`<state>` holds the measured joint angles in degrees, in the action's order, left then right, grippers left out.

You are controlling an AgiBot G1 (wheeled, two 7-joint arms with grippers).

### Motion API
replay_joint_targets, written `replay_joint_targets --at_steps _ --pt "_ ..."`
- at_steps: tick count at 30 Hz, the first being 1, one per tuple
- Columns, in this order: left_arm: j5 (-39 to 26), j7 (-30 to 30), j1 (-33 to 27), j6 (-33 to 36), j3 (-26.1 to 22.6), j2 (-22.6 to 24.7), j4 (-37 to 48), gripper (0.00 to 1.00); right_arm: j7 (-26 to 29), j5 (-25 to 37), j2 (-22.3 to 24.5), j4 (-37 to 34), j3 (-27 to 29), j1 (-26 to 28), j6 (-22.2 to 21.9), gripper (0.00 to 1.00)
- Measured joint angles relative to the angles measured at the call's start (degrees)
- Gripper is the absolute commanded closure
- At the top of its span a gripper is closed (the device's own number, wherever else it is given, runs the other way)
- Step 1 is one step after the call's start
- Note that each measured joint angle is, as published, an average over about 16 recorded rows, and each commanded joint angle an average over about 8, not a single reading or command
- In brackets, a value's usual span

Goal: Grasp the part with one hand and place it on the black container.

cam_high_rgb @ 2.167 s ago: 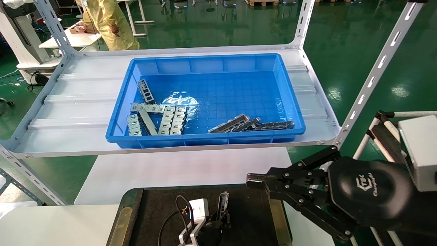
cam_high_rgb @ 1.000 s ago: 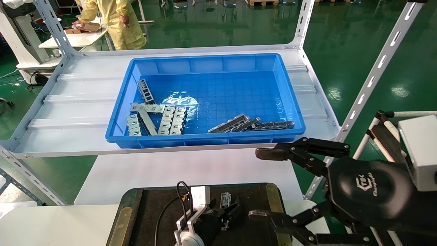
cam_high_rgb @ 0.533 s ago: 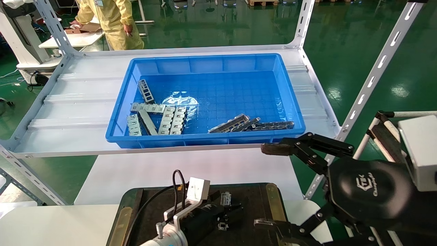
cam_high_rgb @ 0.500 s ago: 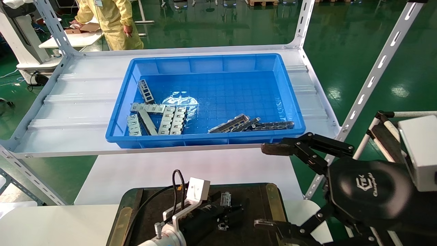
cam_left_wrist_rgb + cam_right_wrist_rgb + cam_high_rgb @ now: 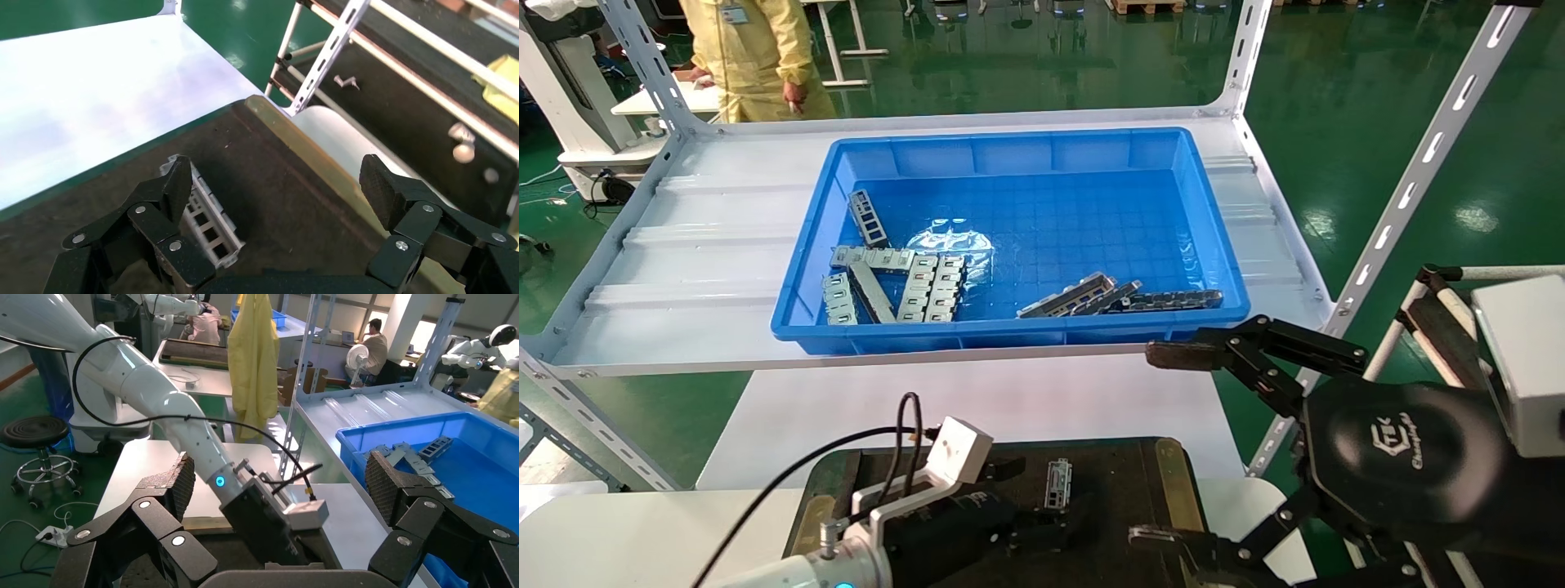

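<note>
The part, a slim grey strip with rectangular cutouts, lies flat on the black container. My left gripper is open and empty, low over the container, just in front of the part. In the left wrist view the part lies beside one finger of the left gripper, free of both; the container's dark surface fills the gap. My right gripper is open wide and empty, over the container's right edge; it shows again in the right wrist view.
A blue bin on the white shelf holds pale ladder-like plates and more slim strips. Slotted shelf posts stand right. A person in yellow stands far back. My left arm crosses the right wrist view.
My left gripper has let go of the part and drawn back to the left. The part now lies flat on the container. My right gripper has opened wide and stays there.
</note>
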<state>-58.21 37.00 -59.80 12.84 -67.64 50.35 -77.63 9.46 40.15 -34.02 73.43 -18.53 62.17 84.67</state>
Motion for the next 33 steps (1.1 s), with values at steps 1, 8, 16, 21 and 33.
replay_joint_targets --at_steps 1,8,16,21,33 --pt "0.44 -1.19 0.23 1.63 1.12 -0.58 -0.01 0.00 0.00 0.00 0.00 0.00 0.00 0.00 0.00 0.00" --pt "6.51 -12.22 2.72 13.87 10.05 -4.22 0.24 0.00 -0.01 -0.01 0.01 0.00 -0.01 0.00 -0.01 0.00" --pt "15.26 -25.69 6.57 26.82 19.54 -7.96 1.20 0.00 -0.01 -0.02 0.01 0.00 -0.03 0.01 -0.01 0.00" --pt "18.78 -31.15 8.04 32.73 23.20 -10.36 1.81 0.00 -0.02 -0.03 0.02 0.00 -0.04 0.01 -0.02 0.00" --pt "20.82 -34.11 7.36 40.50 25.60 -15.38 1.62 0.00 -0.03 -0.04 0.02 0.00 -0.06 0.01 -0.03 0.00"
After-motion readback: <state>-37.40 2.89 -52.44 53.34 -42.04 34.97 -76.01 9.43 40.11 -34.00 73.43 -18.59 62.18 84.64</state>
